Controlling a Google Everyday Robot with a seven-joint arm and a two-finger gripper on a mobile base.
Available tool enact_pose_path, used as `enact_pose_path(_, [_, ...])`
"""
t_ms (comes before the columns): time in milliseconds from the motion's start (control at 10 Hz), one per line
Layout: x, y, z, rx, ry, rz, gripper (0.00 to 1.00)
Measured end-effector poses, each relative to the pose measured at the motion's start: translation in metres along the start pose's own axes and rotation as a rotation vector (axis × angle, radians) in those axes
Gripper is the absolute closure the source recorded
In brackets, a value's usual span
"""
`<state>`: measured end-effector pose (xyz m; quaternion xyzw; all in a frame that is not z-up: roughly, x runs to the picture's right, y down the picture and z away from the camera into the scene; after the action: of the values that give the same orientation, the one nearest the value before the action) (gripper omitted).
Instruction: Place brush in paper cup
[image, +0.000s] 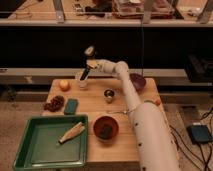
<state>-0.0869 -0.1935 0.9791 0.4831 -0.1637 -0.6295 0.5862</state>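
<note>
My gripper hangs over the far left part of the wooden table, just above and right of the small white paper cup. It is shut on the upper end of the slim dark brush. The brush slants down to the left, and its lower end reaches the cup's mouth. I cannot tell whether the tip is inside the cup. The arm stretches from the front right across the table to the gripper.
An orange fruit lies left of the cup. A dark metal cup, a purple bowl, a silver spoon, a brown bowl, grapes, a teal sponge and a green tray share the table.
</note>
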Motion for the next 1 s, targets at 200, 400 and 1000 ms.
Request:
enact_pose_path(200, [-0.004,-0.004,0.000,0.029,-0.017,-0.006,0.93])
enact_pose_path(400, [-0.007,-0.009,0.001,0.056,-0.030,-0.011,0.76])
enact_pose_path(1000, [-0.016,-0.053,0.013,0.174,-0.068,-0.027,0.20])
